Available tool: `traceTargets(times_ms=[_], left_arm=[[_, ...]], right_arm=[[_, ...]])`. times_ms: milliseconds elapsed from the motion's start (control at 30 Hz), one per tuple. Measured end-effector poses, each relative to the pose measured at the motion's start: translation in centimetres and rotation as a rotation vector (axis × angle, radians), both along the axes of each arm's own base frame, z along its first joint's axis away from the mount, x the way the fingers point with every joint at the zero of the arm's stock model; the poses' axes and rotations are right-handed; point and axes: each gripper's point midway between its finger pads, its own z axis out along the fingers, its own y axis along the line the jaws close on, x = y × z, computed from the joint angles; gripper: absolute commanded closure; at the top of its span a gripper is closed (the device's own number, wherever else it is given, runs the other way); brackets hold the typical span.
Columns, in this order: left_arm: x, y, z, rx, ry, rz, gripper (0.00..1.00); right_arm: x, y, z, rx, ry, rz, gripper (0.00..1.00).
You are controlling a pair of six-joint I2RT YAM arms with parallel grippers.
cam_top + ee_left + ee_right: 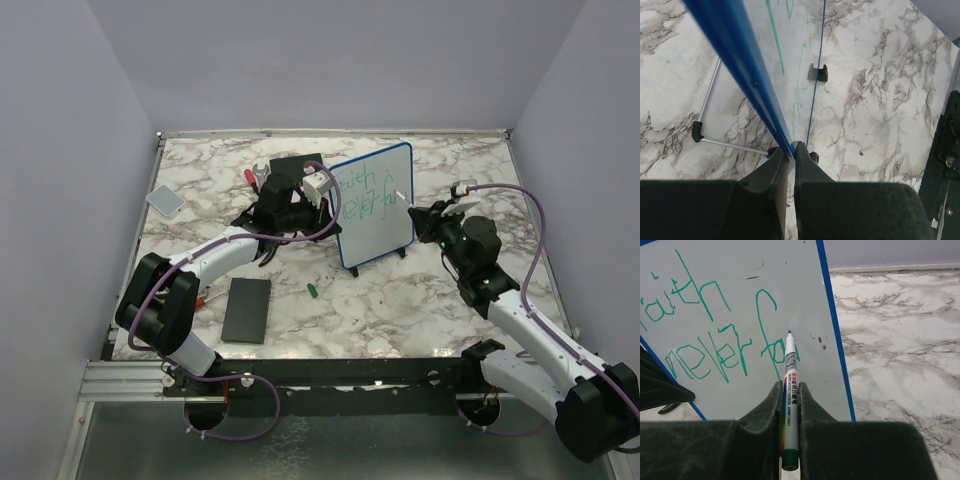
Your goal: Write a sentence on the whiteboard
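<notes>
Standing upright in the middle of the table (420, 300), frame clamped in the left pincer (791, 149), the whiteboard (375, 205) could tip, spoiling the green sentence (715, 352), if the right pincer (791, 388), gripping the green marker (789, 362), presses too hard.

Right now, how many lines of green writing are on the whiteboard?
2. The upper line runs across the top half of the whiteboard; the lower line sits beneath it, ending by the marker tip. Letters at the left edge may be hidden.

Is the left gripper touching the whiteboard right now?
Touching. The left wrist view shows the left gripper shut on the whiteboard, its blue frame edge pinched between the jaws with no gap.
</notes>
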Motion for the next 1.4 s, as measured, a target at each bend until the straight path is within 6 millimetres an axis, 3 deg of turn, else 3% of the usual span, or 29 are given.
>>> traceTargets(times_ms=[300,567,1033,1400], left_arm=[[0.0,0.0,0.0,-0.001,0.002,0.002,1.0],[0.0,0.0,0.0,0.0,-0.001,0.0,1.0],[0.0,0.0,0.0,0.0,-0.001,0.0,1.0],[0.0,0.0,0.0,0.0,-0.001,0.0,1.0]], right_arm=[[0.2,0.0,0.3,-0.001,-0.01,0.0,0.99],[-0.5,-0.4,2.9,0.015,-0.082,-0.007,0.99],[1.2,-0.1,3.8,-0.019,-0.105,-0.013,0.99],[1.1,-0.4,2.8,-0.025,-0.086,-0.028,0.99]])
